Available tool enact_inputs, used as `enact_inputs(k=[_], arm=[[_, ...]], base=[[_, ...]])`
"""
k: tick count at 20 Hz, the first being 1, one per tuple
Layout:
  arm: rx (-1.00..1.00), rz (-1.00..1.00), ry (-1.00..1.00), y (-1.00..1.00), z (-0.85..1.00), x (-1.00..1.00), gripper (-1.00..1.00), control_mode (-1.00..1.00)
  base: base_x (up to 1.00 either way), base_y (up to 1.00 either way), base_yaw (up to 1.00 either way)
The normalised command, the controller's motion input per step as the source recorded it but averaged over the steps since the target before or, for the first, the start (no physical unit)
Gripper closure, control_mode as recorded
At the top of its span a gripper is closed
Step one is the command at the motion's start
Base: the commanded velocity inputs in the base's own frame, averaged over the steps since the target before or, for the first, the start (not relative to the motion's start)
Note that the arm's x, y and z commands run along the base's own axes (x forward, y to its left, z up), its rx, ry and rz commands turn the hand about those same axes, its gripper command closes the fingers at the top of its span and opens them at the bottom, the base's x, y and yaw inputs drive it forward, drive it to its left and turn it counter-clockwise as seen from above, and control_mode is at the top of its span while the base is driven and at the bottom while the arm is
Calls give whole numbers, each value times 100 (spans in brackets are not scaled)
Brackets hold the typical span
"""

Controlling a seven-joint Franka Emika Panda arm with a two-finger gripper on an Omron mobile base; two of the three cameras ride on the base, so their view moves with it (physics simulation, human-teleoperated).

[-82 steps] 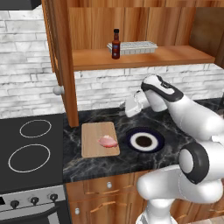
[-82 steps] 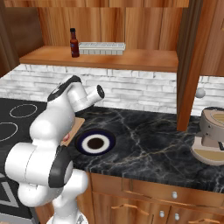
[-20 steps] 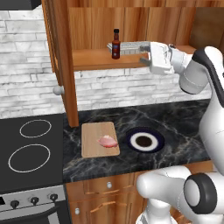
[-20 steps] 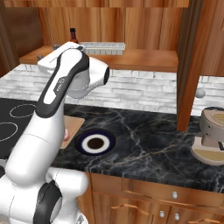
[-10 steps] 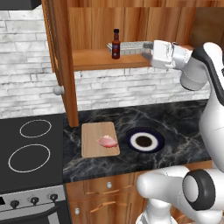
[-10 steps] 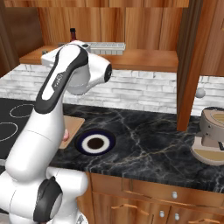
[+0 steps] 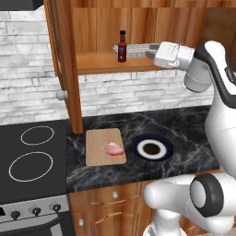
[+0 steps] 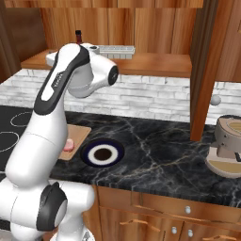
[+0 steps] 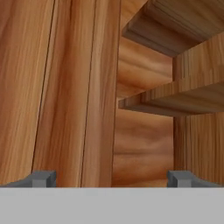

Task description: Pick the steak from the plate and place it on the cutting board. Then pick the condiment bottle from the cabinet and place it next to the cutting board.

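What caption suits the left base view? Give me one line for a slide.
Open gripper beside dark brown-red condiment bottle on the cabinet shelf; pink steak rests on light-wood cutting board.

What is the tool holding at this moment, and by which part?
Nothing. The tool is open with only cabinet wood between its tips. The condiment bottle stands untouched on the cabinet shelf, apart from the tool.

Raised high, with the white arm (image 7: 216, 87) bent at the elbow and the forearm reaching level toward the left in the left base view. Wrist straight, hand held horizontal. Gripper (image 9: 112, 178) spread wide, its two dark fingertips (image 9: 41, 178) standing far apart at the bottom of the hand view, with nothing between them.
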Motion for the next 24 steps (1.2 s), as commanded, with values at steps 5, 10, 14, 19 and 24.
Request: enact_inputs(k=[5, 10, 14, 19, 24], arm=[[0, -4, 3, 0, 0, 30, -100, -100], [1, -4, 3, 0, 0, 30, -100, -100], [0, -2, 3, 0, 0, 26, -100, -100], [0, -2, 3, 0, 0, 24, -100, -100], [0, -1, 1, 0, 0, 23, -100, -100]], base=[[0, 0, 0], [0, 0, 0], [0, 0, 0], [0, 0, 0], [0, 0, 0]])
